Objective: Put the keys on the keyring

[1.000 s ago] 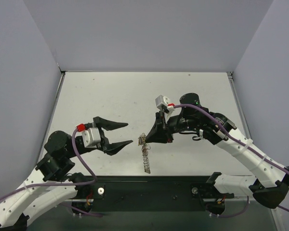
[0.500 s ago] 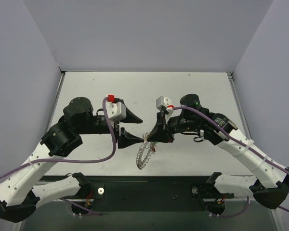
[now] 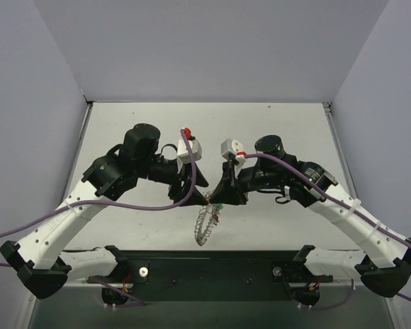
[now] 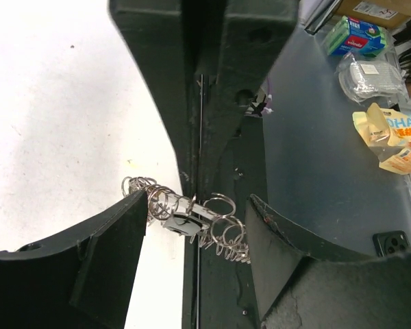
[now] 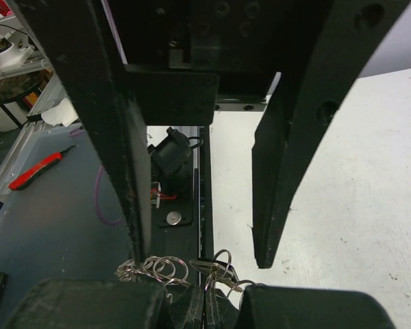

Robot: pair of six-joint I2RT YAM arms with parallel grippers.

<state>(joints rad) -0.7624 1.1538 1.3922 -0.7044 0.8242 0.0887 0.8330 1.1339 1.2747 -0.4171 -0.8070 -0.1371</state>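
Note:
The keyring (image 3: pixel 204 226) is a silver coil of loops that hangs below the two grippers at the table's near middle. My right gripper (image 3: pixel 214 197) is shut on its upper end; in the right wrist view its pads (image 5: pixel 209 301) meet, with the ring's loops (image 5: pixel 154 266) beside them. A black-headed key (image 4: pixel 181 221) hangs on the coil (image 4: pixel 222 229) and also shows in the right wrist view (image 5: pixel 222 263). My left gripper (image 3: pixel 200 189) is open; its fingers stand either side of the coil (image 4: pixel 198 205) without touching it. Coloured keys are too small to tell.
The black base rail (image 3: pixel 212 271) runs along the table's near edge, right under the hanging ring. Grey walls close the left, back and right. Off the table, the wrist views show packets (image 4: pixel 390 137) and a red-handled tool (image 5: pixel 38 171).
My left arm has moved a little further in and turned, and its open jaws now flank the ring. The right gripper has held still; the ring's hanging end has shifted slightly left.

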